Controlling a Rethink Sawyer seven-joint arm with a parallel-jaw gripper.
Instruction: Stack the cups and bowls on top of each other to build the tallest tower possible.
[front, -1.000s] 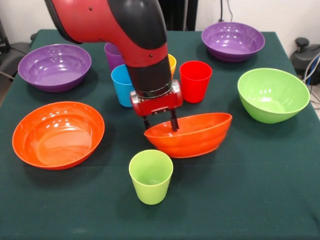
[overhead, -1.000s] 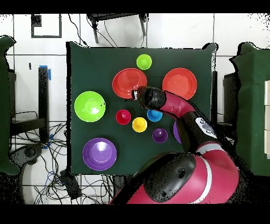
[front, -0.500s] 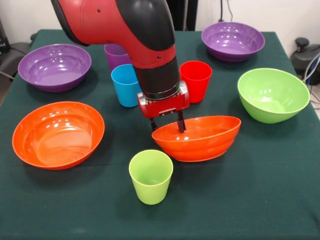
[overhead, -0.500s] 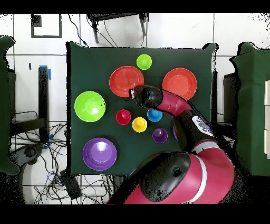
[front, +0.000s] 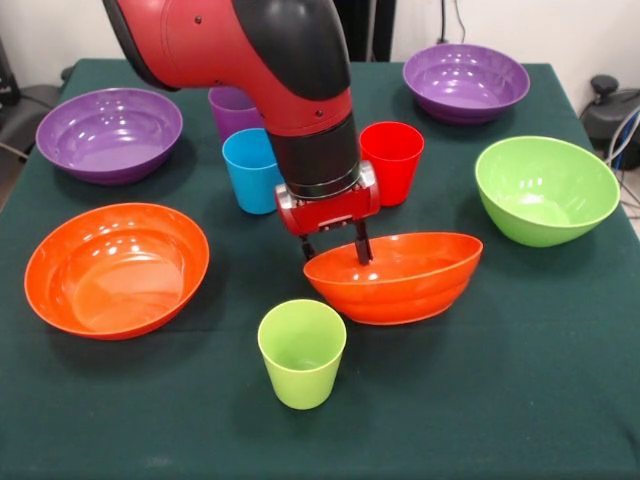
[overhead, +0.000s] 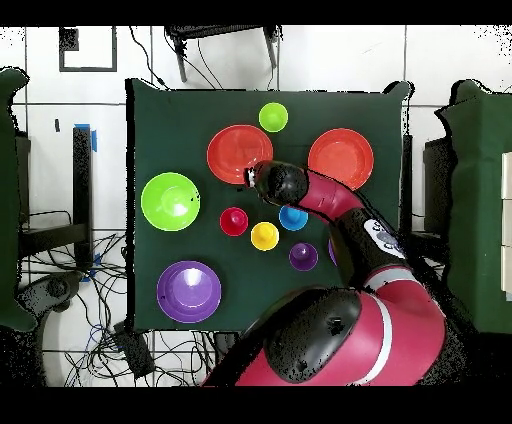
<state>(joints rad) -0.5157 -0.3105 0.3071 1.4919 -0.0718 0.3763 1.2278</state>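
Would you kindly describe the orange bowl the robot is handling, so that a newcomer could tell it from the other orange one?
Follow the red and black arm down to its gripper. Its fingers straddle the rim of an orange bowl near the middle of the green table, just beyond the light green cup. Unlike the other orange bowl, which sits flat, this one is tilted.

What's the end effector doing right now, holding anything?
End effector: open at the orange bowl, straddling its far rim, bowl tilted.
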